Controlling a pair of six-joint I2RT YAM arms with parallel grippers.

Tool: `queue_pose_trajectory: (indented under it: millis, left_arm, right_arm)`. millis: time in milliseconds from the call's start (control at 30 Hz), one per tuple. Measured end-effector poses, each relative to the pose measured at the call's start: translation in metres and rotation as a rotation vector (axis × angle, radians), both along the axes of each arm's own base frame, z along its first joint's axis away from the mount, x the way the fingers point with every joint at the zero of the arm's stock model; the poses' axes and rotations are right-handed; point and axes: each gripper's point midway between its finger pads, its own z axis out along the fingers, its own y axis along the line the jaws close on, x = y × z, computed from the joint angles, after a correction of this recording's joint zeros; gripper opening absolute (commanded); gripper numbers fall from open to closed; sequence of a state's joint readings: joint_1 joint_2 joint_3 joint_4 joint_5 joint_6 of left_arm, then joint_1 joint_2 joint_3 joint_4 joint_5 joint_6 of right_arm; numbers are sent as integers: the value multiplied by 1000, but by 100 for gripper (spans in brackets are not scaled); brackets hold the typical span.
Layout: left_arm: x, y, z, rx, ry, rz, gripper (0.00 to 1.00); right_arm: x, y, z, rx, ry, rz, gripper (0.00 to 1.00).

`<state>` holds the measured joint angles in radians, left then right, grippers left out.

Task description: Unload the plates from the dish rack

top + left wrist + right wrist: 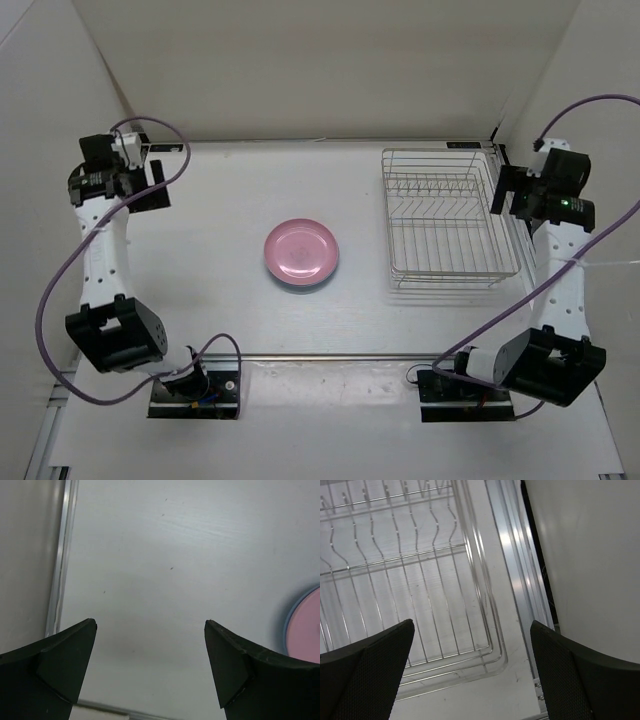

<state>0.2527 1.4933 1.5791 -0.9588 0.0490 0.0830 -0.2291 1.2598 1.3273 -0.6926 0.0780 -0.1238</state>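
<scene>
Pink plate (301, 250), apparently atop blue plate (286, 627), lies centred on the counter (220, 320); left gripper (150, 624) and right gripper (471, 624), at opposite edges, gape wide, holding nothing.

Left arm (103, 255) far left, left fingers (65, 660) spread wide, right arm (560, 290) far right, right fingers (375, 665) spread wide

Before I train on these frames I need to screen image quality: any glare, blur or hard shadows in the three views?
Top external: even, soft light, pink plate and dish rack sharp, only faint shadows. Left wrist: the dark fingers are underexposed, and the table shades dimmer between them. Right wrist: bright glare along the metal rail beside the rack, its wires crisp.
</scene>
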Motion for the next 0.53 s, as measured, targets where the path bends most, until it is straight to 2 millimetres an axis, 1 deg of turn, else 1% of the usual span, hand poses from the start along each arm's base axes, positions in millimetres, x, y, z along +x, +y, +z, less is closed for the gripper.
queue_pose_trajectory:
  millis: [67,167,267,333,433,533]
  left_arm:
    - [-23,15,0,11,7,33,100]
    - [-49,27,-3,21,25,58,100]
    - [-67,39,-4,19,32,73,100]
    - [-78,51,-3,15,30,94,100]
    - [-88,67,-3,8,27,121,100]
    - [-94,72,-5,-10,31,126,100]
  right_arm:
    - [-6,-16,1,12,-4,-55,100]
    - [-15,-37,2,30,-13,-119,100]
    - [-22,-53,2,47,-15,-163,100]
    - [-24,-56,3,52,-16,-172,100]
    - [-25,-56,12,57,-28,-169,100]
    - [-23,-54,22,61,-49,-162,100]
